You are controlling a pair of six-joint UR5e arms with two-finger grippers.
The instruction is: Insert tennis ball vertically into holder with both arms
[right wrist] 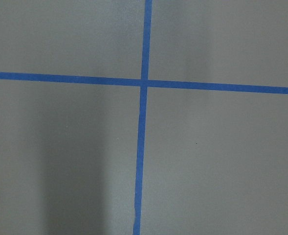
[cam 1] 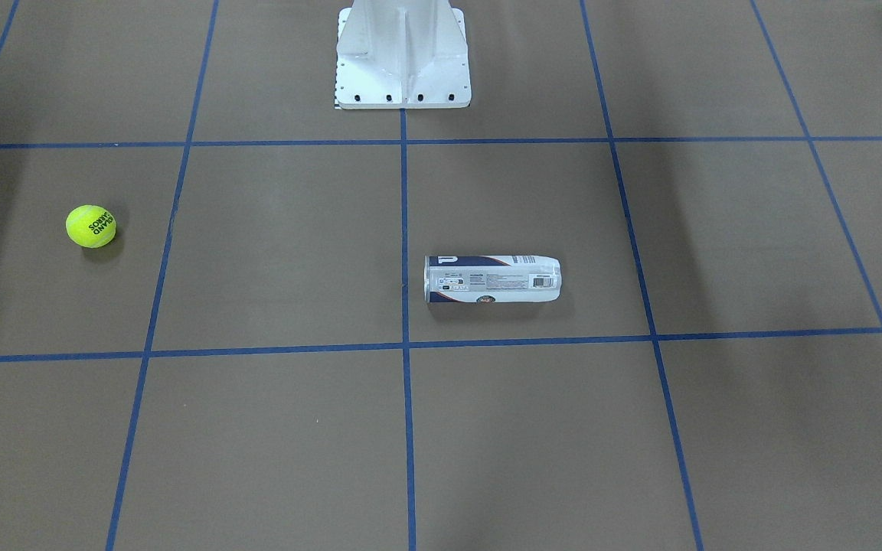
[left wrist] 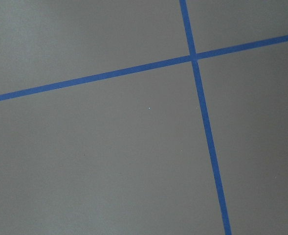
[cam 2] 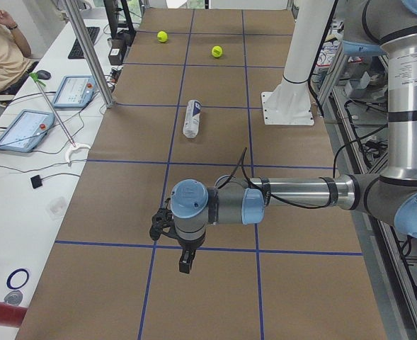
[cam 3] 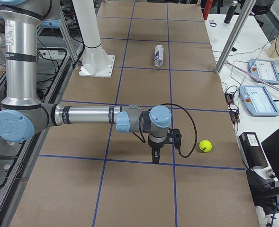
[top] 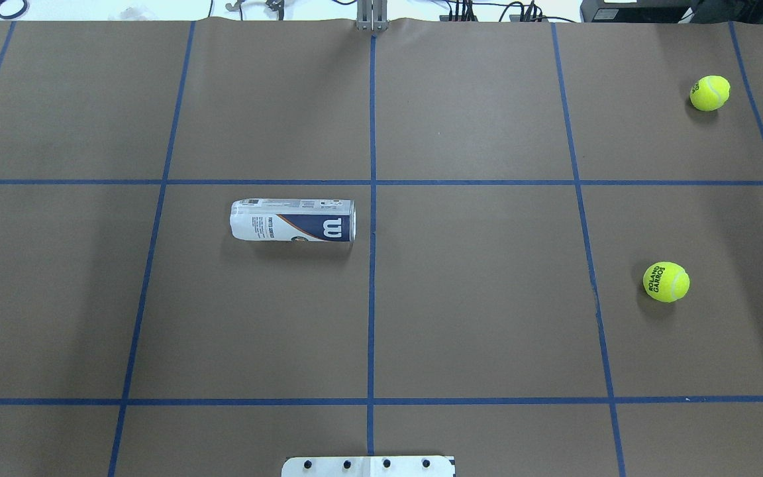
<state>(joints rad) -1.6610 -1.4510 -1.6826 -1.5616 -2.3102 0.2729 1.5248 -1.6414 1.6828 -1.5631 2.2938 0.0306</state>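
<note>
Robotics lab, long brown paper-covered table gridded with blue tape lines, white metal pedestal base, grey-and-blue touchscreen control pendants on a white side bench

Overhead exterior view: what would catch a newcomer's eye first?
Two neon balls stand out on the right side of the brown table: the nearer tennis ball at mid-depth and the farther tennis ball toward the far edge. Next comes the holder, lying on its side just left of the centre blue line.
</note>
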